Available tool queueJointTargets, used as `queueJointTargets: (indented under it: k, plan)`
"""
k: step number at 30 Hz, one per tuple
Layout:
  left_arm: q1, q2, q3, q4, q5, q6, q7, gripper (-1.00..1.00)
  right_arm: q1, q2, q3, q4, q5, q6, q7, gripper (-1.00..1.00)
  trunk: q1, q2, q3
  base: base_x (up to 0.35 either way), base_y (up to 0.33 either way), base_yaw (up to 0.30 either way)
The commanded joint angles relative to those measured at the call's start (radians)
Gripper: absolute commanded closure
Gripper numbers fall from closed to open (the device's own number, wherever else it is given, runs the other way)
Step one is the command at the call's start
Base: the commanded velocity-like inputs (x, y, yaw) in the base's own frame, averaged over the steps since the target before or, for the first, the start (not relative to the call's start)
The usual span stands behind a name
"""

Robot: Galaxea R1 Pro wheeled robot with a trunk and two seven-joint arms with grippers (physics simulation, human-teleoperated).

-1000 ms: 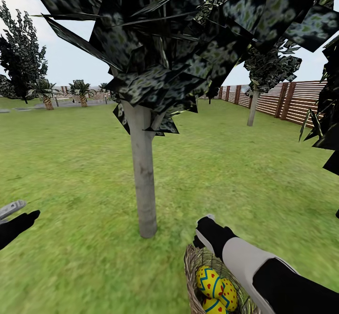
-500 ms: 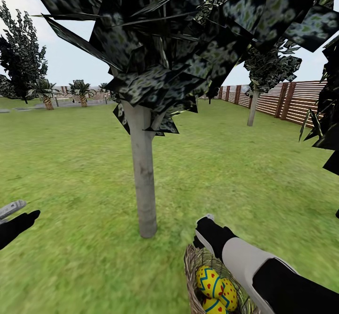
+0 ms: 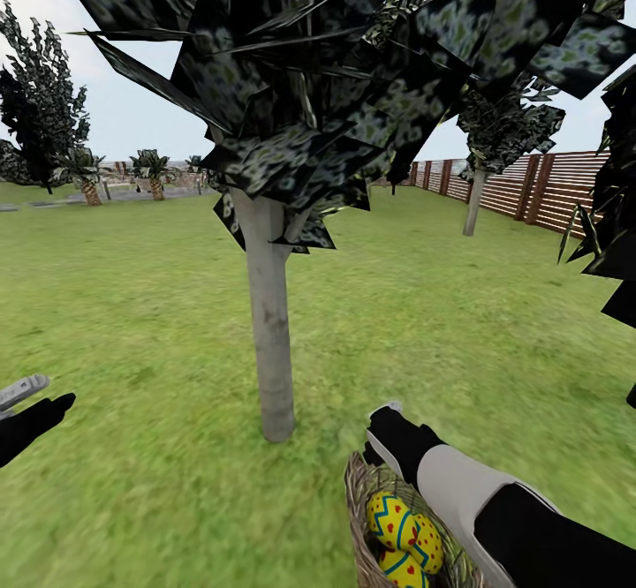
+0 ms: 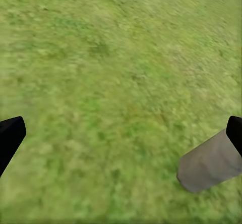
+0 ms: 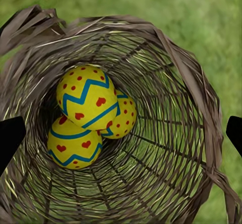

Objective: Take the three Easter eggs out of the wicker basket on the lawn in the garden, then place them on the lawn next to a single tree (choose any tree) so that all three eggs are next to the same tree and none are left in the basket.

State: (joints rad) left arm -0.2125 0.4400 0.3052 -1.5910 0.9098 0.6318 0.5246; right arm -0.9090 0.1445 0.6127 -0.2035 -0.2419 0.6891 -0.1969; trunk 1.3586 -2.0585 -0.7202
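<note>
The tree [image 3: 269, 332] stood upright on the lawn [image 3: 132, 305], its pale trunk vertical, with open grass all around its foot. Just beside that foot sat the wicker basket [image 3: 362, 491], mouth upward, all three Easter eggs [image 5: 93, 115] piled at its bottom, touching one another; the topmost egg lay tilted, its long axis slanting across the basket. The right gripper [image 5: 121, 133] hovered directly above the basket's mouth, fingers spread wide, holding nothing. The left gripper [image 4: 121, 133] hung over bare grass on the tree's other side, likewise spread and empty, the trunk base near one fingertip. A slatted fence [image 3: 548, 186] edged the garden well beyond the tree.
</note>
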Motion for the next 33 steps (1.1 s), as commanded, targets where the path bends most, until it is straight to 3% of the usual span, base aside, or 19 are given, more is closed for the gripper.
queueJointTargets:
  k: [1,33]
  plan:
    - [-0.001,0.0,0.0,-0.001,0.011,0.002,0.009,-1.0,-0.001,0.0,0.006,-0.001,-0.011,0.004,-0.007,-1.0,0.0,-0.001,-0.001,-0.006,0.0,0.0]
    - [-0.001,0.001,-0.001,-0.003,0.011,0.002,0.002,-1.0,-0.001,-0.002,0.005,-0.001,-0.011,0.001,-0.005,-1.0,0.0,-0.001,-0.001,-0.031,0.0,0.0]
